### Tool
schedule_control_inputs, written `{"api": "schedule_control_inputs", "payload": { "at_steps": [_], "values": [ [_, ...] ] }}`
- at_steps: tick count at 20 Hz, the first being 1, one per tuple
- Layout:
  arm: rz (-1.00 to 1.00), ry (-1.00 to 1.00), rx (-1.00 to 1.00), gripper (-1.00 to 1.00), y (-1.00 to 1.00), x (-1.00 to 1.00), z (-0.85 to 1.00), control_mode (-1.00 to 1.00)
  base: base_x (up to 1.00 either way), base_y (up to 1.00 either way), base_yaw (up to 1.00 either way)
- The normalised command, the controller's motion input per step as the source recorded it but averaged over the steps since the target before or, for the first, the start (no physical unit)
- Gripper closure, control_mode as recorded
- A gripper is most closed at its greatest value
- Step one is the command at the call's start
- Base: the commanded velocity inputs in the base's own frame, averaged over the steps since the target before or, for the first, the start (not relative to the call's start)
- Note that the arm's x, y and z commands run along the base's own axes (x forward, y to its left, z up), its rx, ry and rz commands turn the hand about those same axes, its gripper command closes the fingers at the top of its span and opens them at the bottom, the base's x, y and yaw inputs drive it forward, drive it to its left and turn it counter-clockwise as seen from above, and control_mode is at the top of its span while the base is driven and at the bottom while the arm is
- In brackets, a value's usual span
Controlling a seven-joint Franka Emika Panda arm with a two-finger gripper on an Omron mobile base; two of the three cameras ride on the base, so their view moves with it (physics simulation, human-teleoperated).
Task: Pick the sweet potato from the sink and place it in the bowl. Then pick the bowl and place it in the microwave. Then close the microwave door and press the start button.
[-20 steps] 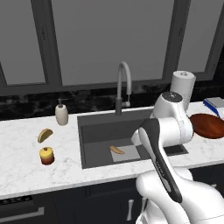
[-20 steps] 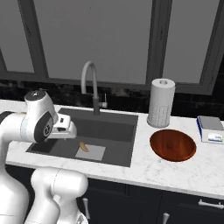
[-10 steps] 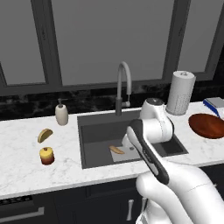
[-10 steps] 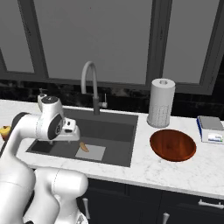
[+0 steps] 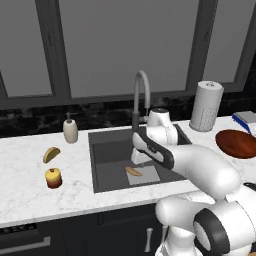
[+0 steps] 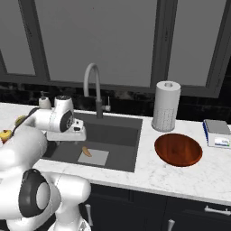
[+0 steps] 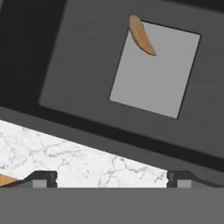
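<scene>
The sweet potato (image 5: 133, 171) (image 6: 85, 151) (image 7: 141, 35) lies on the floor of the dark sink (image 5: 110, 150) (image 6: 118, 135), at a corner of its light grey square (image 7: 155, 70). My gripper (image 7: 111, 179) (image 5: 141, 160) (image 6: 67, 136) hangs above the basin, short of the tuber and clear of it. Its fingertips (image 7: 43, 177) stand wide apart, open, with nothing between them. The reddish-brown bowl (image 5: 237, 143) (image 6: 178, 149) sits on the counter right of the sink. The microwave and its door are out of view.
A tall curved faucet (image 5: 141, 92) (image 6: 92, 85) rises behind the basin. A paper towel roll (image 6: 166, 105) and a blue-white box (image 6: 219, 134) stand at the right. Left of the sink are a soap dispenser (image 5: 70, 131), a crescent food (image 5: 51, 154) and a round fruit (image 5: 53, 177).
The arm has reached forward, away from its base, to over the sink, bringing the hand above the basin. The sweet potato and bowl have not moved.
</scene>
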Motion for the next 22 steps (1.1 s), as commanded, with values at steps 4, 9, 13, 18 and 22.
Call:
{"api": "schedule_control_inputs", "payload": {
  "at_steps": [4, 9, 13, 18, 22],
  "values": [
    [0.08, -0.04, 0.0, -1.0, 0.0, 0.09, -0.37, -1.0, 0.0, 0.0, 0.0],
    [0.06, 0.0, 0.0, -1.0, 0.0, 0.13, -0.5, -1.0, 0.0, 0.0, 0.0],
    [0.05, 0.0, 0.0, -1.0, 0.0, 0.3, -0.56, -1.0, 0.0, 0.0, 0.0],
    [0.02, 0.0, 0.0, -1.0, 0.0, 0.37, -0.25, -1.0, 0.0, 0.0, 0.0],
    [0.0, 0.0, 0.0, -1.0, 0.0, 0.4, -0.17, -1.0, 0.0, 0.0, 0.0]
  ]
}}
